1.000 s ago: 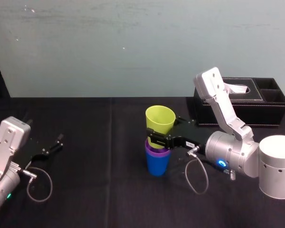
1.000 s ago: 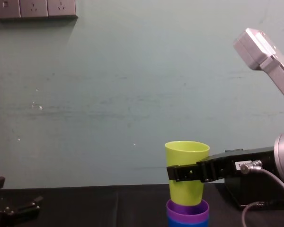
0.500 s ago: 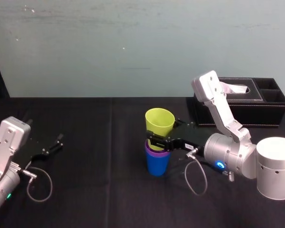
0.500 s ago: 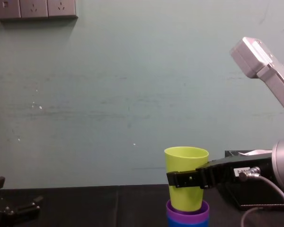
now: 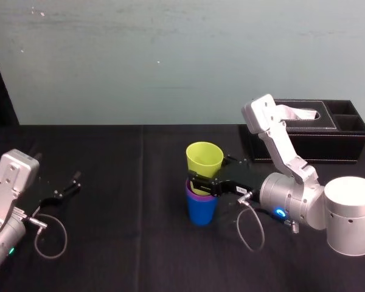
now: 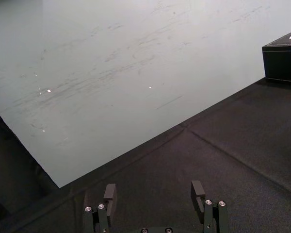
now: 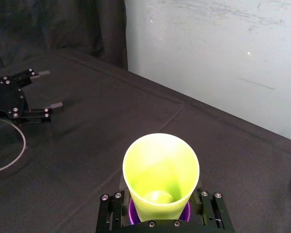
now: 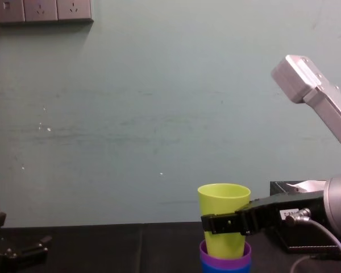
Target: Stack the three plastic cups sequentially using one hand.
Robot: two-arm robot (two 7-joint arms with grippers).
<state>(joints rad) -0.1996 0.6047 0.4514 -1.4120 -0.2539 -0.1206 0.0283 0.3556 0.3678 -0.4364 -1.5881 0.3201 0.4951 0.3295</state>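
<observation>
The yellow-green cup (image 5: 204,159) stands upright, partly sunk into the purple cup (image 5: 197,194), which is nested in the blue cup (image 5: 201,210) on the black table. My right gripper (image 5: 203,185) reaches in from the right and is shut on the yellow-green cup's lower half, one finger on each side. From the chest view the yellow-green cup (image 8: 223,216) rises well above the purple rim (image 8: 224,254), with the right gripper (image 8: 221,224) clamped across it. The right wrist view looks down into the yellow-green cup (image 7: 160,170). My left gripper (image 5: 64,188) rests open at the table's left.
A black leather tissue box (image 5: 310,131) stands at the back right, behind my right arm. A loose cable loop (image 5: 52,240) lies by the left arm. The black table (image 5: 121,201) is bare between the left gripper and the cups.
My right gripper has come down with the yellow-green cup, which now sits deeper inside the purple cup. The left arm has not moved.
</observation>
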